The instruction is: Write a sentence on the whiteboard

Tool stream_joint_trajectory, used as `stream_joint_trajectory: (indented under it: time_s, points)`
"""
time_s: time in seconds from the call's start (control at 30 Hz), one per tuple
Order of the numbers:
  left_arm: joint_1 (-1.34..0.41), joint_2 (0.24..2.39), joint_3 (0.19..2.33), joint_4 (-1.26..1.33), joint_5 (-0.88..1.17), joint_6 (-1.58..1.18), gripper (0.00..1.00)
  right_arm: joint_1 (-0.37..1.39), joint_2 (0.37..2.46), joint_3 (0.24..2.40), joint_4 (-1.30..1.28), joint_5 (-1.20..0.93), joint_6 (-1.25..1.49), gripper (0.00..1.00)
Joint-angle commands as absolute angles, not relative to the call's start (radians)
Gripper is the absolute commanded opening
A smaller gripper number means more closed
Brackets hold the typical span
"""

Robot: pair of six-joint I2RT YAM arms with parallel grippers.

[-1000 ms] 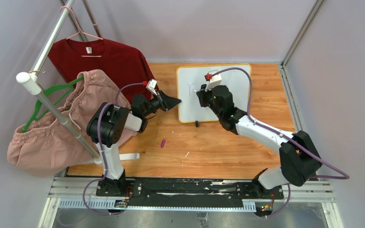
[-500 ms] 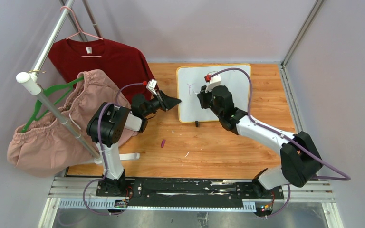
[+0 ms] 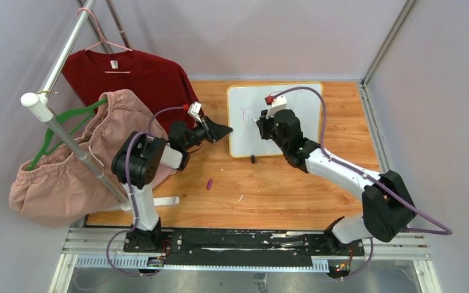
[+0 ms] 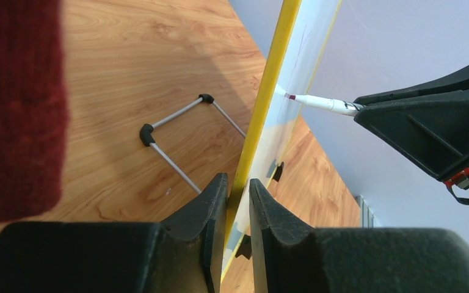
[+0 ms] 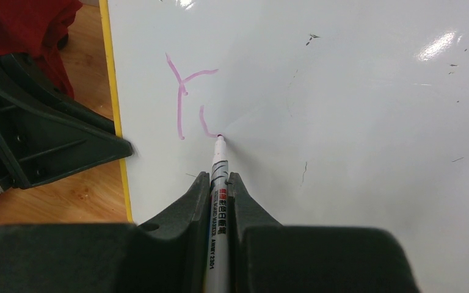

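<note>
The whiteboard, white with a yellow frame, stands propped on the wooden table at the back middle. My left gripper is shut on its left yellow edge. My right gripper is shut on a white marker, whose tip touches the board face. The sentence shows as a purple "Y" and a short curved stroke beside it. In the left wrist view the marker meets the board from the right.
A red shirt on a pink hanger and a pink garment on a green hanger hang from a rack at the left. A purple marker cap lies on the table. The board's wire stand rests behind it.
My right gripper has shifted slightly right along the board with the marker. The left arm has not moved.
</note>
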State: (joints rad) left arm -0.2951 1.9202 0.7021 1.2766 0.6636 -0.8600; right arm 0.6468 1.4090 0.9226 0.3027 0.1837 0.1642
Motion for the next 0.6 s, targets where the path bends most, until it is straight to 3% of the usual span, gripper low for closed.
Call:
stream_joint_trajectory:
  time_s: [0.0, 0.57]
  points:
    - [-0.293, 1.92, 0.698, 1.339, 0.683, -0.848, 0.24, 0.617, 1.403, 0.951, 0.278, 0.236, 0.148, 0.0]
    - [-0.293, 1.924, 0.699, 1.35, 0.681, -0.851, 0.22, 0.617, 1.438, 1.005, 0.299, 0.183, 0.159, 0.0]
